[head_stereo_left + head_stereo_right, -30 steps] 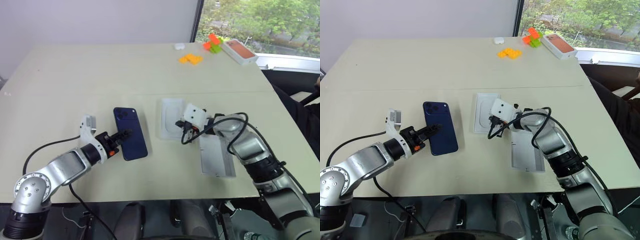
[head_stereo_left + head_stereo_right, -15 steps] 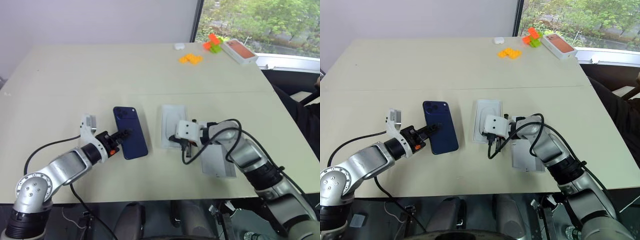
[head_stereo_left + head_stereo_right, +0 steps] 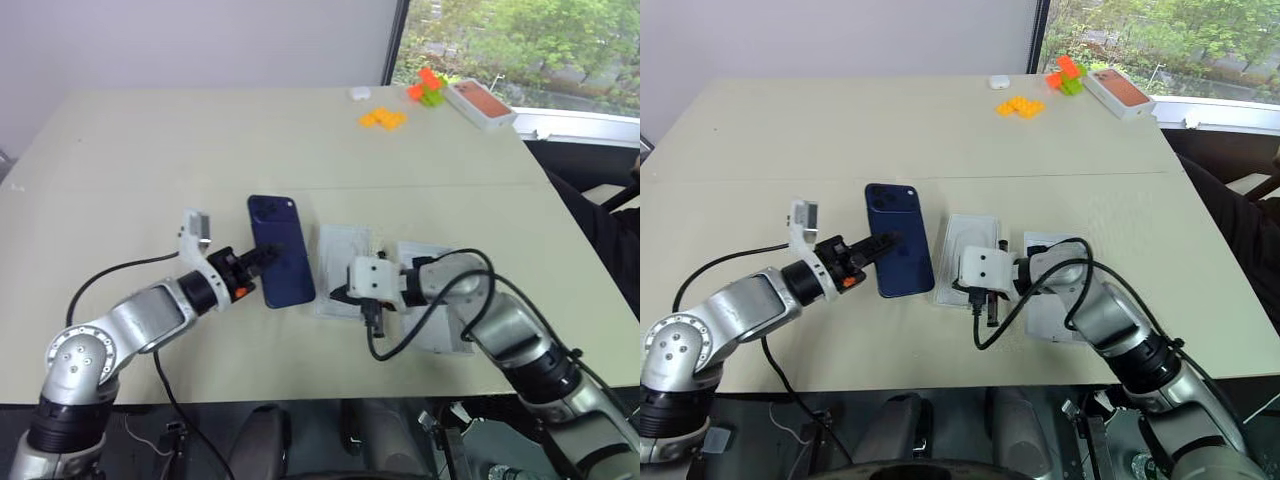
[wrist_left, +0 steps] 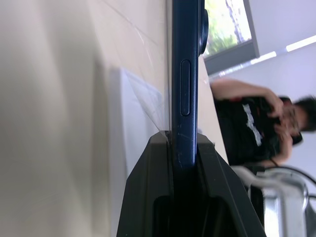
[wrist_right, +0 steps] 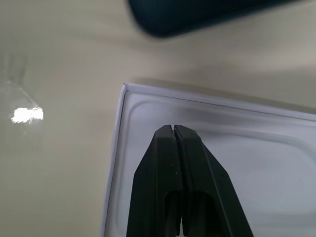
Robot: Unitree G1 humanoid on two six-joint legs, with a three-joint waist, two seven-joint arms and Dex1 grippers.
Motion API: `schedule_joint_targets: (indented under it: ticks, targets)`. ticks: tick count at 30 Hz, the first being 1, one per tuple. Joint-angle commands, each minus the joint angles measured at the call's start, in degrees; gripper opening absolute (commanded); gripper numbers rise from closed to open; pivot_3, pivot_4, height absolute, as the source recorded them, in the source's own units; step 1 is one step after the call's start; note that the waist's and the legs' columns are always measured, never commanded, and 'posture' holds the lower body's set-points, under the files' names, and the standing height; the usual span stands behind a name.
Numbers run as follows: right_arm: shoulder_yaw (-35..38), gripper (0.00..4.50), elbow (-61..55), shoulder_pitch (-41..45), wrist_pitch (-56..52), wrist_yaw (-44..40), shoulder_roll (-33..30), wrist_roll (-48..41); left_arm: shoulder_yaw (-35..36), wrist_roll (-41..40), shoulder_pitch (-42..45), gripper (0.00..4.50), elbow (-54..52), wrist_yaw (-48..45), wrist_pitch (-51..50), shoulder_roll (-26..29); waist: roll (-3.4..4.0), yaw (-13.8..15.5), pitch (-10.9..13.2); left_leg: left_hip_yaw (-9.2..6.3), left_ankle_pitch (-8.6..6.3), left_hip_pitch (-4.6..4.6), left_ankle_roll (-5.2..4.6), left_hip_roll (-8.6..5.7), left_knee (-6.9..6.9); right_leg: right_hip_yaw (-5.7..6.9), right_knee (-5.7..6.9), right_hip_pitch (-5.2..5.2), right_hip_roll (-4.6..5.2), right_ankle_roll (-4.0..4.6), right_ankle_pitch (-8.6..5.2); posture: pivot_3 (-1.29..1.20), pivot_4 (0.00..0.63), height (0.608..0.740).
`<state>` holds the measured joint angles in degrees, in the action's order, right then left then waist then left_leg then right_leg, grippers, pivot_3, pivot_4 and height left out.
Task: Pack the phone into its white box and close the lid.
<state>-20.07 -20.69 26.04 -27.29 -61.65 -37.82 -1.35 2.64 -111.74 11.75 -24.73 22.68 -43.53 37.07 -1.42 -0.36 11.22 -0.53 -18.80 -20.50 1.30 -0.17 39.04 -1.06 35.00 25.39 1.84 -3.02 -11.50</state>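
No readable brand, label or writing anywhere. The phone (image 3: 281,250) is a dark navy slab with a glossy back and a small camera cluster in its upper corner; it sits left of frame centre, its lower left edge pinched between the black fingers of the left gripper (image 3: 256,265). In the left wrist view the phone (image 4: 186,84) is seen edge-on with a side button visible, both fingers (image 4: 158,182) pressed against its faces, and a person in a dark printed top in the background. Just right of the phone lies the white box (image 3: 338,268), a shallow white tray with a thin raised rim and a moulded rounded recess inside. The right gripper (image 3: 962,290) is over the tray's lower part; the right wrist view shows its fingers (image 5: 163,168) pressed fully together, holding nothing, over the tray's corner (image 5: 129,106). Right of that arm, the lid (image 3: 1052,300) lies flat on the beige table (image 3: 200,140), partly hidden by the arm. Upper right of the frame: orange and green blocks (image 3: 382,118) and a white box with an orange-red top (image 3: 480,102).
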Motion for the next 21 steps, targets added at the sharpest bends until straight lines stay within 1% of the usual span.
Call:
schedule_joint_targets:
  ticks: [1, 5, 9, 13, 17, 21]
  targets:
    - [6.8, 0.08, -6.1, -2.6, 0.1, -3.1, -4.6, -5.5, -3.2, -1.3, 4.8, 0.0, 0.6, 0.5, -1.7, -0.7, -0.01, 0.2, 0.0, 0.0, 0.0, 0.01, 0.0, 0.0, 0.0, 0.0, -0.02, -0.02, 0.0, 0.0, 0.0, 0.0, 0.15, 0.74]
    - [11.9, 0.08, -8.6, -6.4, -1.2, -4.7, -9.9, -9.2, -7.4, -1.3, 11.6, 0.0, 6.0, 2.6, -3.4, -3.7, -0.02, 0.9, 0.0, 0.02, 0.0, 0.04, -0.01, -0.08, 0.01, 0.01, -0.02, -0.05, -0.02, -0.01, 0.0, 0.0, 0.15, 0.74]
    - [14.6, 0.08, -9.0, -9.4, -1.7, -3.5, -12.2, -10.5, -10.0, -1.3, 16.1, 0.0, 10.7, 5.7, -5.2, -6.5, -0.03, 0.9, 0.0, 0.03, 0.0, 0.08, -0.01, -0.04, 0.03, -0.01, 0.03, -0.04, -0.13, -0.01, 0.0, 0.0, 0.15, 0.74]
    - [16.8, 0.08, -8.4, -11.6, -2.0, -0.7, -12.6, -10.1, -11.7, -1.3, 18.5, 0.0, 14.4, 8.9, -8.3, -9.3, -0.03, 0.9, 0.0, 0.02, 0.0, 0.1, -0.01, -0.02, 0.03, -0.02, 0.06, -0.04, -0.16, -0.01, 0.0, 0.0, 0.15, 0.74]
    - [18.6, 0.08, -8.7, -12.1, -3.9, 1.7, -11.1, -12.5, -12.5, -1.3, 20.4, 0.0, 17.2, 10.9, -9.9, -9.8, -0.03, 1.0, 0.0, 0.03, 0.02, 0.09, 0.02, -0.03, 0.05, -0.04, 0.06, -0.04, -0.13, -0.03, 0.01, 0.0, 0.15, 0.74]
    - [18.6, 0.08, -8.6, -12.5, -4.1, 2.7, -11.1, -13.1, -12.8, -0.7, 21.4, 0.0, 19.2, 12.3, -10.6, -10.9, -0.03, 1.1, 0.0, 0.0, 0.04, 0.07, 0.06, -0.03, 0.06, -0.02, 0.07, -0.04, -0.13, -0.01, 0.01, 0.0, 0.15, 0.74]
